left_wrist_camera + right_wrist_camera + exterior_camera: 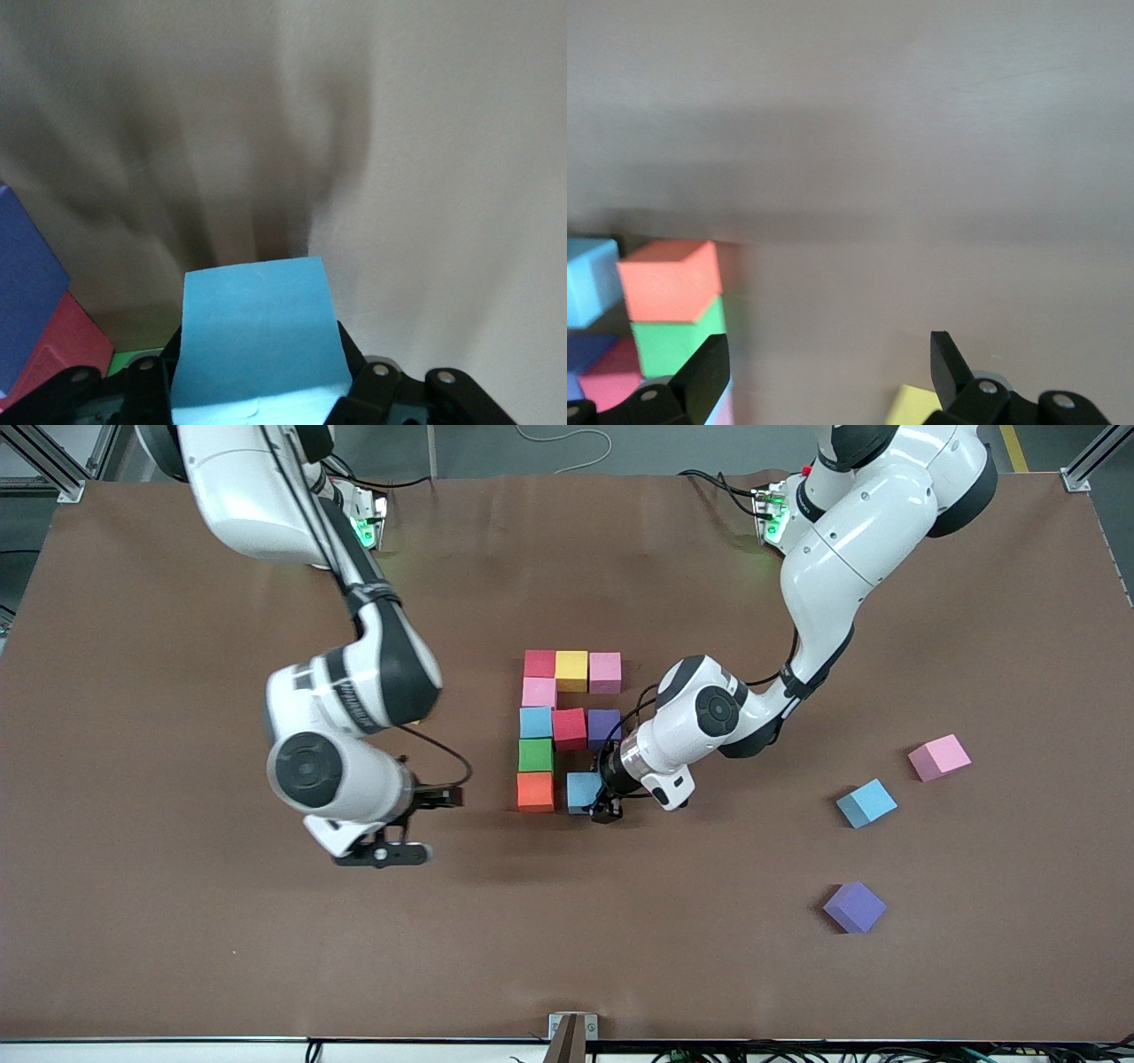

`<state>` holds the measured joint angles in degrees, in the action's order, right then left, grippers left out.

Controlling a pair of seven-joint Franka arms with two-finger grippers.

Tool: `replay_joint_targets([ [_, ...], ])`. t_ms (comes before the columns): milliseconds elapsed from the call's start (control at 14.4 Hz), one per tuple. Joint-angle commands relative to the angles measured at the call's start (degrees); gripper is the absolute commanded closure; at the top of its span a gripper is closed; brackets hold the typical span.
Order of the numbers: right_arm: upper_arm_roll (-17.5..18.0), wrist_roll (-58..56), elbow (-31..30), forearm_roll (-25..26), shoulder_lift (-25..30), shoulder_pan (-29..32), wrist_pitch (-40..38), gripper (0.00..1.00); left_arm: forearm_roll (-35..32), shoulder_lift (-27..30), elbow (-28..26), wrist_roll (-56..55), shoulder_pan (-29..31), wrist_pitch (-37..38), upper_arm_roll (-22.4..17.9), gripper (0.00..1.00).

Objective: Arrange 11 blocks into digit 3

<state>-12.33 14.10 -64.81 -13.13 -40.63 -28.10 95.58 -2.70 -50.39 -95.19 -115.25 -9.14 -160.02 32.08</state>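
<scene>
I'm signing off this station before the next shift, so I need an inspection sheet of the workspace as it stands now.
Surface: brown mat, flat, no spills seen.
Job's things: nine blocks grouped mid-table; a tenth, the light blue block, sits beside the orange block. Loose toward the left arm's end: pink block, blue block, purple block.
Clutter: nothing seen.
Grippers: left tool shut on the light blue block; right tool open, moving over bare mat.
Cables: black leads at both bases; white cord off the mat.
Surroundings: metal frame posts at the corners.
</scene>
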Motion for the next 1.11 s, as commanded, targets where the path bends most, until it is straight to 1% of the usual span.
replay_joint_targets([
  [0,0.47,-3.2,-6.71,3.17,7.65,3.48,-1.88,0.0,1.38,-0.32,-0.61,-0.42,-0.7,-2.39,-0.09,0.57],
  [69,0.46,-5.38,-8.47,5.46,9.93,4.45,-2.06,0.0,1.38,-0.5,-0.61,-0.42,-0.7,-2.49,-0.09,0.57],
  [139,0.46,-8.79,-10.75,6.7,12.48,6.29,-2.15,0.0,1.38,-0.58,-0.61,-0.42,-0.79,-2.92,-0.09,0.57],
  [277,0.46,-14.6,-14.71,6.88,17.4,11.38,-2.67,0.0,1.38,-0.76,-0.79,-0.42,-0.79,-3.8,-0.09,0.56],
  [347,0.38,-17.5,-15.34,7.23,18.9,13.66,-3.46,0.0,1.38,-1.02,-0.79,-0.33,-0.79,-3.89,-0.09,0.56],
  [485,0.46,-20.94,-15.34,9.77,21.19,17.97,-5.92,0.0,1.3,-1.55,-0.7,-0.24,-0.88,-4.94,-0.09,0.56],
  [763,0.38,-21.75,-14.21,13.03,26.73,21.77,-9.52,0.0,1.3,-2.16,-0.61,-0.33,-1.58,-5.83,-0.18,0.56],
  [901,0.29,-21.23,-12.89,13.39,27.44,22.56,-13.11,0.0,1.3,-2.43,-0.61,-0.33,-1.67,-6.53,-0.18,0.56],
  [1040,0.38,-21.05,-10.08,13.91,26.92,22.83,-15.24,0.0,1.3,-2.69,-0.44,-0.24,-2.19,-6.62,-0.26,0.56],
])
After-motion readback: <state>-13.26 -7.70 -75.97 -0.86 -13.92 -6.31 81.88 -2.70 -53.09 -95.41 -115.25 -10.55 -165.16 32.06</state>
